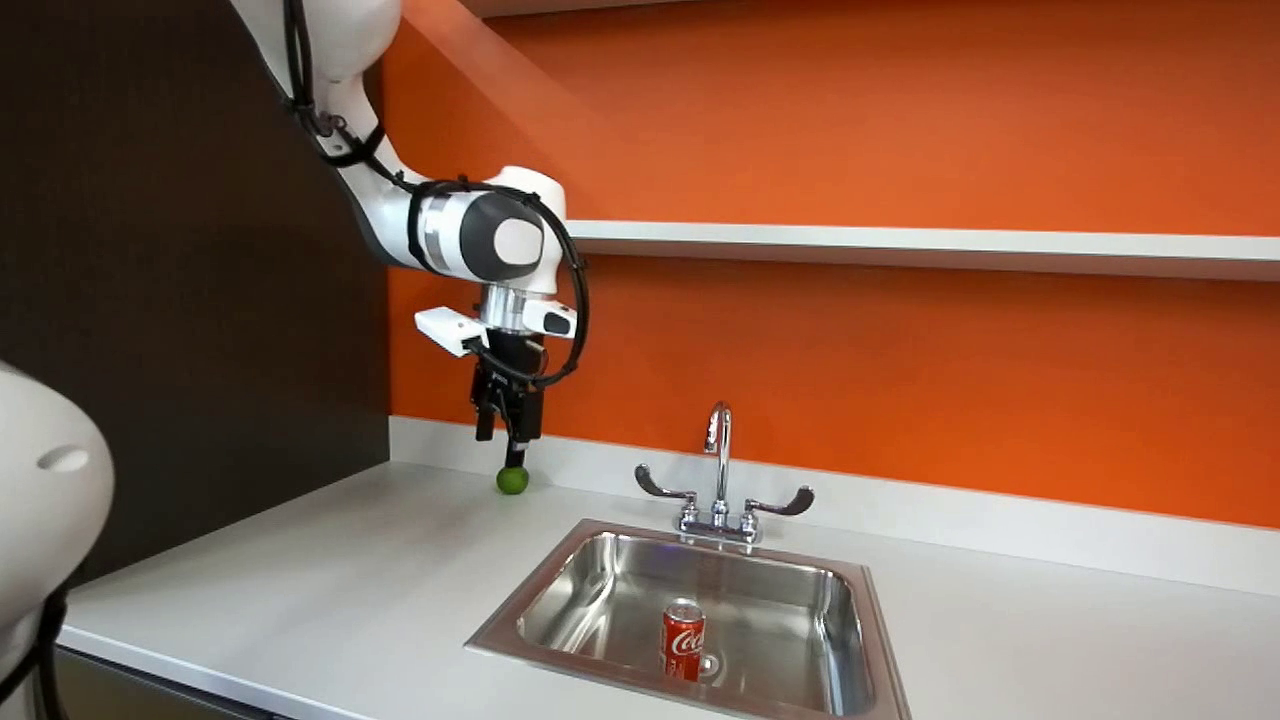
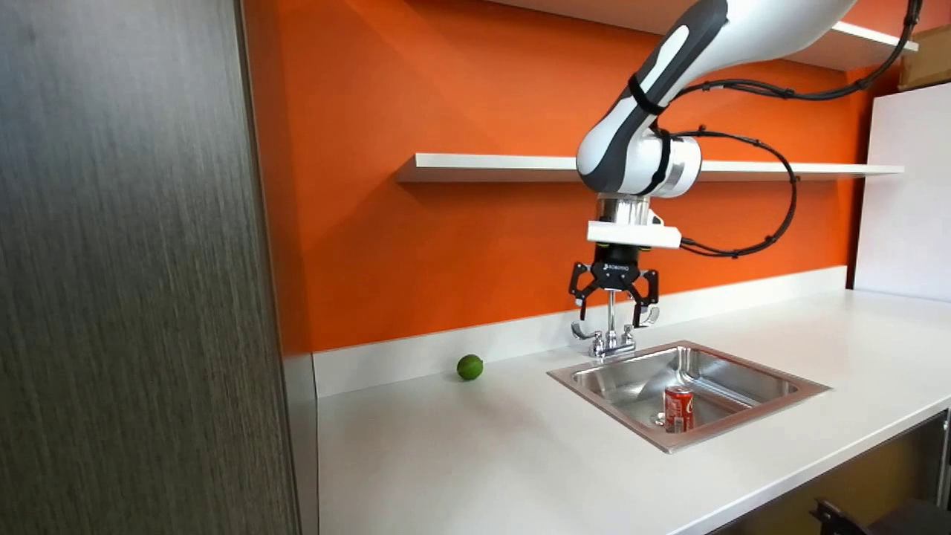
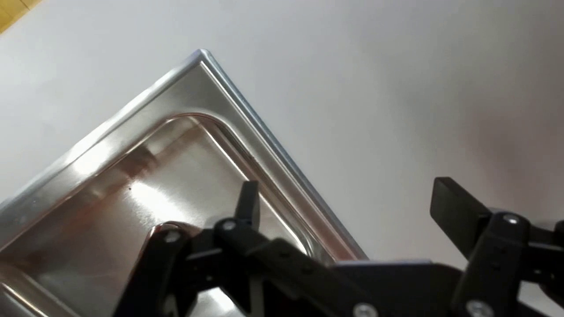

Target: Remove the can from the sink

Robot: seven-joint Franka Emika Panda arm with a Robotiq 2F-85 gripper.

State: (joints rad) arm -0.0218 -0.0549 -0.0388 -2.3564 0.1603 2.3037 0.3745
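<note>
The can [image 1: 683,645] stands upright inside the sink [image 1: 755,635]; gripper [image 2: 610,321] hangs higher than the sink, jaws spread apart and holding nothing, so suggest centring over the can, descending straight without touching the sink, closing evenly, then lifting vertically until clear.

The gripper [image 3: 346,181] looks mostly matt. Below its level, the countertop [image 3: 352,110] is smooth and satiny; the stainless-steel sink [image 3: 194,90] shines brightly; the Coca-Cola can [image 1: 683,645] is glossy metal. In an exterior view, the faucet [image 2: 611,342] behind the gripper is polished chrome.
</note>
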